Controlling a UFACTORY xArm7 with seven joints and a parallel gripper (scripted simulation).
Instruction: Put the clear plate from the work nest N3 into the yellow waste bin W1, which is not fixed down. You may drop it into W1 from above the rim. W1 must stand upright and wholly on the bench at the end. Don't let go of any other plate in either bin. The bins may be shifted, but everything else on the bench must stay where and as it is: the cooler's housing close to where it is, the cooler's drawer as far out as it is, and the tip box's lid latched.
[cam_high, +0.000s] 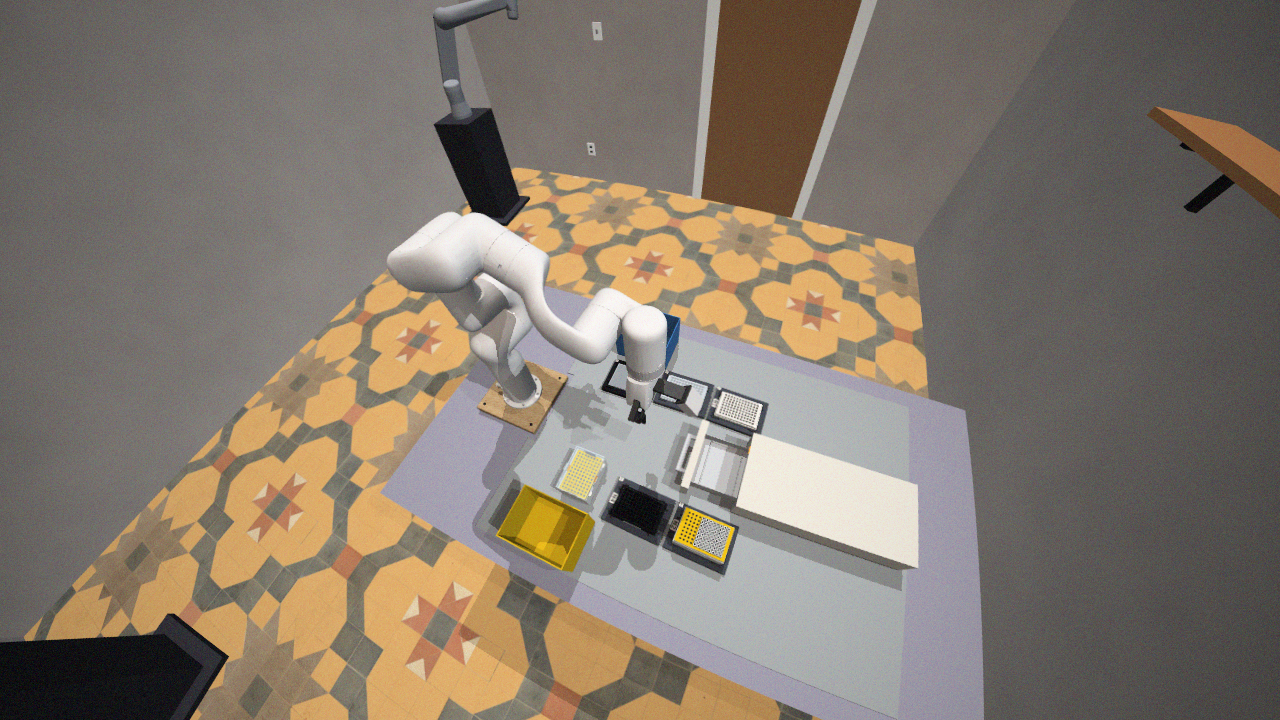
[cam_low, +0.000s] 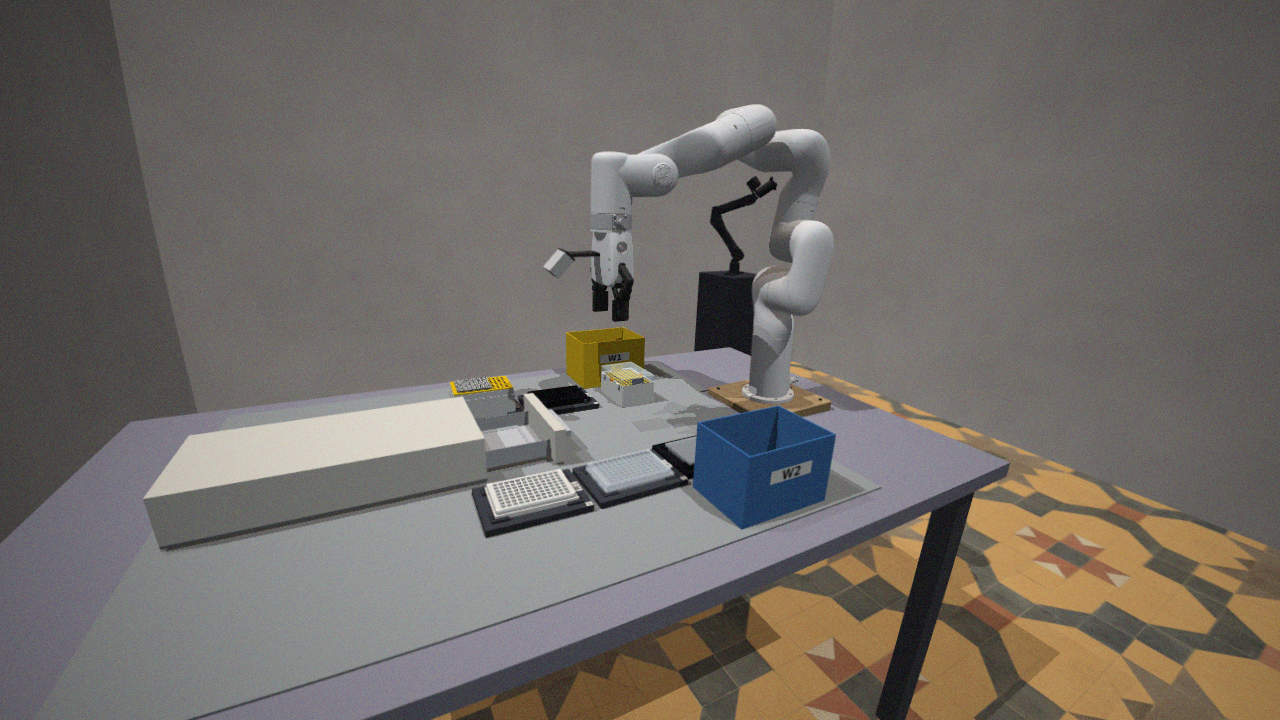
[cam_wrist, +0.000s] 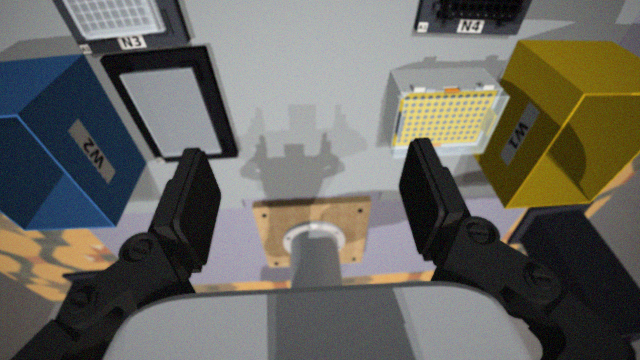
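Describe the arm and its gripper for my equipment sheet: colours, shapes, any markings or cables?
The arm is glossy white with rounded, tube-like links and bulging joints, rising from a pale metal flange on a wooden base plate. The gripper is black: two flat rectangular pads on jointed linkages with round pivot screws. A small grey box sticks out on a bracket at the wrist. No cables or markings show.

The room is enclosed by plain grey walls (cam_low: 447, 134). The floor (cam_high: 295, 501) is covered with patterned tiles in orange, grey and red star motifs. A brown door (cam_high: 769, 98) with a white frame is set in the far wall, and two small white wall plates (cam_high: 597, 30) are seen beside it. A lilac surface (cam_low: 895, 465) on dark legs (cam_low: 921, 591) is topped by a grey mat (cam_low: 375, 573). A black pedestal (cam_high: 478, 165) carrying a grey camera arm (cam_high: 444, 53) stands on the floor. A wooden shelf (cam_high: 1221, 156) is fixed to the right wall. Soft, even light is cast, with faint shadows.
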